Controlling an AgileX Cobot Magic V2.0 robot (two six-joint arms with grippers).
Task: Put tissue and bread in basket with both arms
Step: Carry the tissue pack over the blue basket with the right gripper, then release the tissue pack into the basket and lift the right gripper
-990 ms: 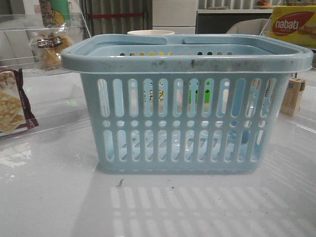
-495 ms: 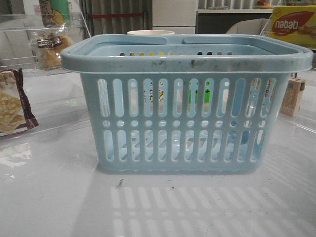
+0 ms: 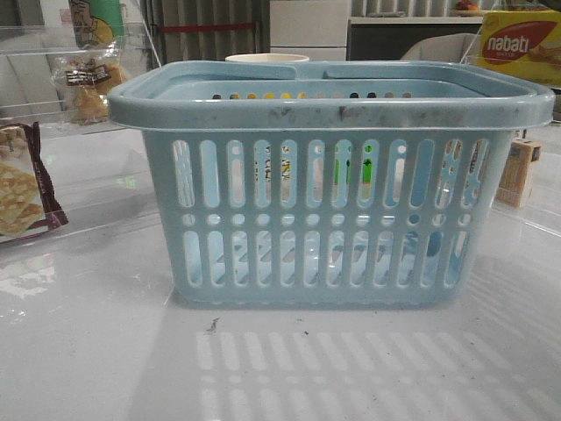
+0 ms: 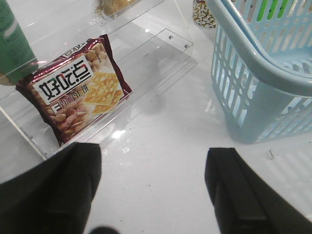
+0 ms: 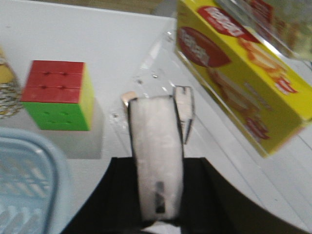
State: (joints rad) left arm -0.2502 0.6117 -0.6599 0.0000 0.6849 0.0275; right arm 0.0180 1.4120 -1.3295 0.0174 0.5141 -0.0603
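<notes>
The light-blue basket (image 3: 333, 184) stands mid-table; its corner shows in the left wrist view (image 4: 263, 63) and the right wrist view (image 5: 24, 185). The bread (image 3: 88, 83), golden-brown in a clear bag with a dark label, lies on a clear shelf at the far left. My right gripper (image 5: 157, 165) is shut on the tissue (image 5: 156, 131), a small flat packet seen edge-on, pale with dark edges, held above the table beside the basket. My left gripper (image 4: 153, 170) is open and empty above bare table, left of the basket. Neither gripper shows in the front view.
A maroon-edged cracker packet (image 4: 78, 92) lies on a clear acrylic stand near the left gripper, also in the front view (image 3: 22, 189). A yellow nabati box (image 5: 234, 68) and a colour cube (image 5: 58, 95) sit near the right gripper. A small carton (image 3: 517, 171) stands right of the basket.
</notes>
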